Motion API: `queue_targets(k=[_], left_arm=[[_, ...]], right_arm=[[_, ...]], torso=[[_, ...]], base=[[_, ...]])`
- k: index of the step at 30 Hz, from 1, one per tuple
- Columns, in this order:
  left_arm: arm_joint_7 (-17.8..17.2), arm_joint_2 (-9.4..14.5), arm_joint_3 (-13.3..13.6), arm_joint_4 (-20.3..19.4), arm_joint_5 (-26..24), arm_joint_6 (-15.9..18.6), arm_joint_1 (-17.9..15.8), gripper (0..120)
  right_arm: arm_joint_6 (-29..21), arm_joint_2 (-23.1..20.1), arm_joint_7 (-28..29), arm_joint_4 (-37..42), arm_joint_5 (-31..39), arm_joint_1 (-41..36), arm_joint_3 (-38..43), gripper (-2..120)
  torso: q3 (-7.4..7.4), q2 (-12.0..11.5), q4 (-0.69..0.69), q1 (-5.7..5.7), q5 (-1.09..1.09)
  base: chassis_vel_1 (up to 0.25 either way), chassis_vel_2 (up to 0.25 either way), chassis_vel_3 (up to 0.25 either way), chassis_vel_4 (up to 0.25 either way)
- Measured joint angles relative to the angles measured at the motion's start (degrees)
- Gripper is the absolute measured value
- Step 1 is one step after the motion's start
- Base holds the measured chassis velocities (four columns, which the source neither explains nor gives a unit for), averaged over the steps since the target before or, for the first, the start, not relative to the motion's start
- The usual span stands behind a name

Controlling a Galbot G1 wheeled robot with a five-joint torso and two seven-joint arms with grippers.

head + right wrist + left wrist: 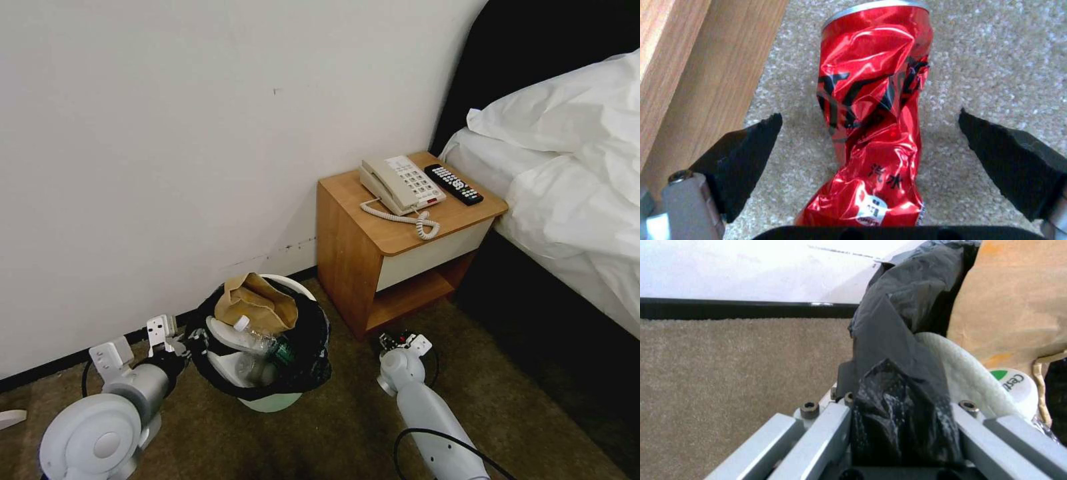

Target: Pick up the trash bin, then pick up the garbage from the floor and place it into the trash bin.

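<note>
The trash bin [273, 400], white with a black bag [310, 360] lining it, leans a little beside the wall. Garbage fills it: a brown paper bag [257, 303], a clear plastic bottle [257, 340] and a white slipper [960, 373]. My left gripper [902, 430] is shut on the bin's bag-covered rim at its left side [190, 340]. A crushed red can [871, 113] lies on the carpet next to the nightstand's foot. My right gripper [870, 125] is low over it and open, one black finger on each side and neither touching it.
The wooden nightstand [347, 253] stands just left of the can, close to my right gripper [400, 341]. A beige telephone [400, 183] and a black remote [453, 183] lie on top. The bed [573, 187] is on the right. Brown carpet [333, 427] lies open in front.
</note>
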Motion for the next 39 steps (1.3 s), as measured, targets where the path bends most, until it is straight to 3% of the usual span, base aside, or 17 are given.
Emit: queue_targets(k=[39], left_arm=[[0.1,0.0,1.9,1.6,0.2,-0.5,-1.6,4]], right_arm=[[2.6,-0.7,-2.1,-6.5,-4.3,2.9,-0.2,100]], torso=[[-0.01,0.0,0.02,0.00,0.00]], base=[[0.000,0.000,0.000,0.000]])
